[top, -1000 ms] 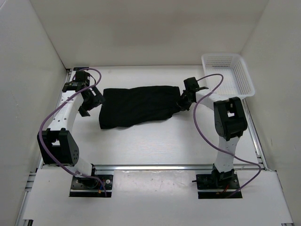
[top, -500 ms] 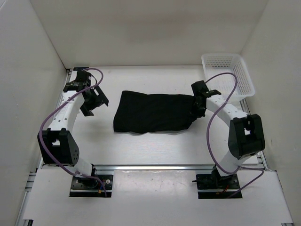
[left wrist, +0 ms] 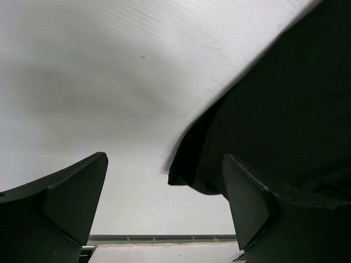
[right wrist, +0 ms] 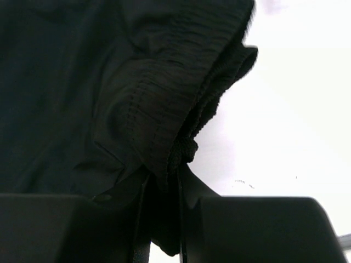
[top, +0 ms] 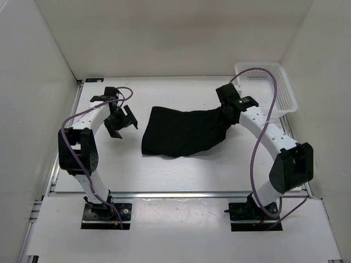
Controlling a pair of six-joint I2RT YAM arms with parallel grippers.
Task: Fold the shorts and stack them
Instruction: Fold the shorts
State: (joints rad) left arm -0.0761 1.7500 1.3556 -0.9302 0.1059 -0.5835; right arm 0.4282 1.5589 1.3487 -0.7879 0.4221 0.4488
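The right gripper (top: 229, 112) is clamped on the bunched waistband of the black shorts (top: 186, 131). The rest of the garment lies spread away from it across the white table (top: 181, 175) toward the left gripper (top: 122, 121), whose jaws stand wide apart and empty, the cloth's edge near but not touching. A white basket (top: 271, 87) sits near the right gripper.
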